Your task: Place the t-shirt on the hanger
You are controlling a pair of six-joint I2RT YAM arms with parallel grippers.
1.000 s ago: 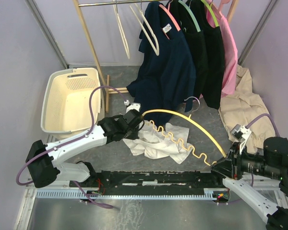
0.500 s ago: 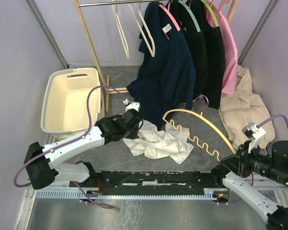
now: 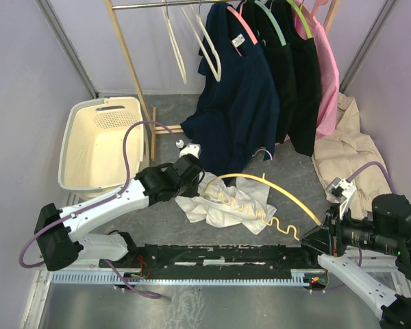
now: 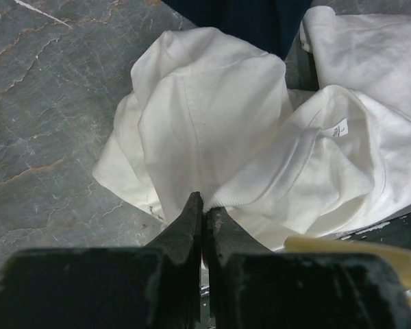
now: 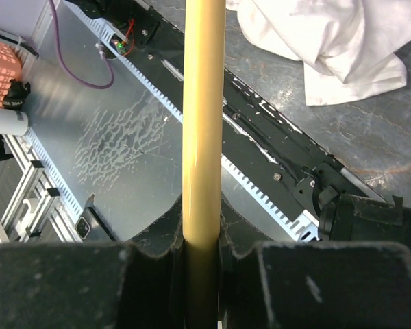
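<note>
The white t-shirt [image 3: 227, 203] lies crumpled on the grey floor in the middle; in the left wrist view [image 4: 260, 144] its neck with a label faces up. My left gripper [image 3: 195, 177] is shut on the t-shirt's ribbed edge [image 4: 204, 205]. My right gripper [image 3: 320, 235] is shut on one end of the yellow hanger [image 3: 274, 185], which arches left above the t-shirt with its silver hook [image 3: 262, 155] at the far side. In the right wrist view the hanger's bar [image 5: 204, 116] runs straight up from between the jaws.
A cream laundry basket [image 3: 79, 140] stands at the left. A wooden rack [image 3: 133, 68] at the back holds cream hangers [image 3: 209, 51], a navy shirt [image 3: 243, 103], black and pink garments. A beige garment [image 3: 353, 151] lies at the right. A black rail [image 3: 226, 255] runs along the near edge.
The right arm swung the hanger right and up, then back left and lower over the t-shirt. The left gripper stayed shut on the t-shirt, nearly still.
</note>
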